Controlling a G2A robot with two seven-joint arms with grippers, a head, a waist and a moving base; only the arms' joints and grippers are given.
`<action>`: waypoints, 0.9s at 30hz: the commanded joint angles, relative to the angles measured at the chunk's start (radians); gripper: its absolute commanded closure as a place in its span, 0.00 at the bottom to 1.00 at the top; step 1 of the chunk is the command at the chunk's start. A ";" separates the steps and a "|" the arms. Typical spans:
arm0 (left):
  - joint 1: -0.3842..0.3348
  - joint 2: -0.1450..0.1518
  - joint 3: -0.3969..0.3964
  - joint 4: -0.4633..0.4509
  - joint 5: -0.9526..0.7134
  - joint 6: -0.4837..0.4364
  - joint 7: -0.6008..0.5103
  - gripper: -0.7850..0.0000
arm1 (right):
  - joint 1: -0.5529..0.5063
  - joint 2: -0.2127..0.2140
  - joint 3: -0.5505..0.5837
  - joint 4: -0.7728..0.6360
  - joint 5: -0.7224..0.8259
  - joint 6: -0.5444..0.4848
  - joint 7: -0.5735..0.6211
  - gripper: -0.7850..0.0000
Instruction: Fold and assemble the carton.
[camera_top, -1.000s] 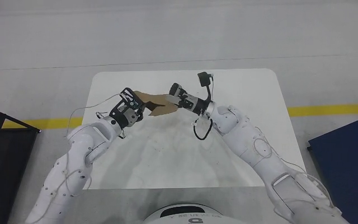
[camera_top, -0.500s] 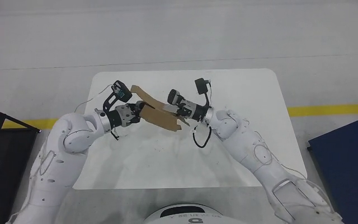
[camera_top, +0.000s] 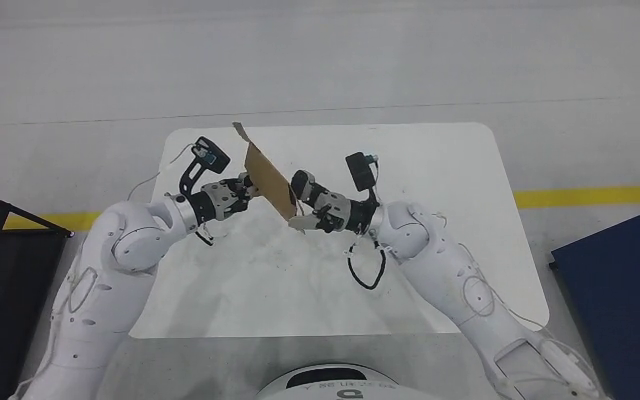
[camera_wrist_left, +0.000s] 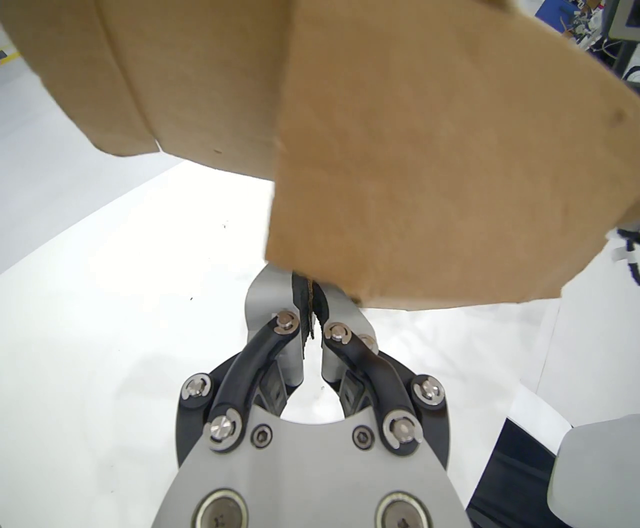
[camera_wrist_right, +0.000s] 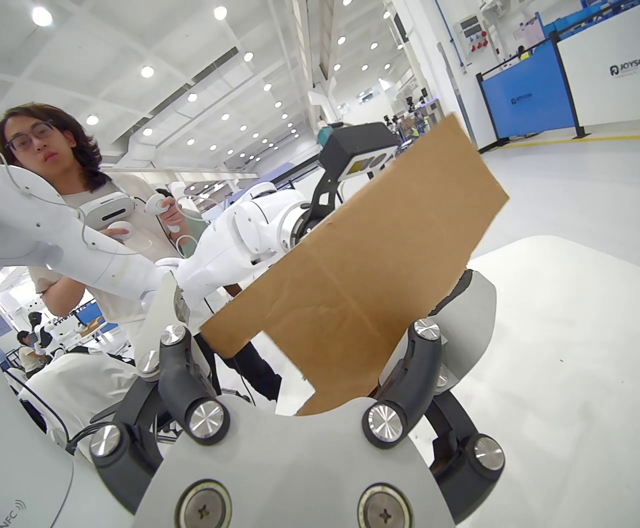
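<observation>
Carton (camera_top: 268, 178): one item, brown corrugated board, flat and not yet formed into a box, with crease lines and cut flaps visible on its face (camera_wrist_left: 425, 175). We see it lifted clear of the white table (camera_top: 430, 260), standing steeply on edge, its upper corner pointing toward the table's far side and its lower end toward the middle. It hangs between the two grippers, above the left half of the tabletop. Left gripper (camera_top: 240, 190): we record its jaws pressed together on a thin edge of the board, the cardboard pinched between the black pads (camera_wrist_left: 311, 315). Right gripper (camera_top: 300, 195): we record its jaws spread wide (camera_wrist_right: 320, 320), with the carton's (camera_wrist_right: 370, 260) notched lower end lying in the gap between them; one finger (camera_wrist_right: 470, 295) touches the board's edge, while the other finger stands apart from it. Both arms meet at the carton from opposite sides, left arm from the table's left, right arm from its right.
</observation>
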 joint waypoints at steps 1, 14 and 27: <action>0.000 0.000 0.004 0.000 0.002 0.006 0.003 1.00 | -0.002 0.000 0.003 0.000 -0.011 -0.001 -0.011 0.00; -0.010 0.004 0.001 0.030 -0.058 -0.020 -0.027 1.00 | -0.017 0.016 0.098 -0.010 -0.065 0.005 -0.077 0.00; 0.053 0.004 0.012 -0.050 0.377 0.123 0.176 1.00 | -0.032 -0.004 0.110 -0.112 -0.204 0.168 -0.251 0.00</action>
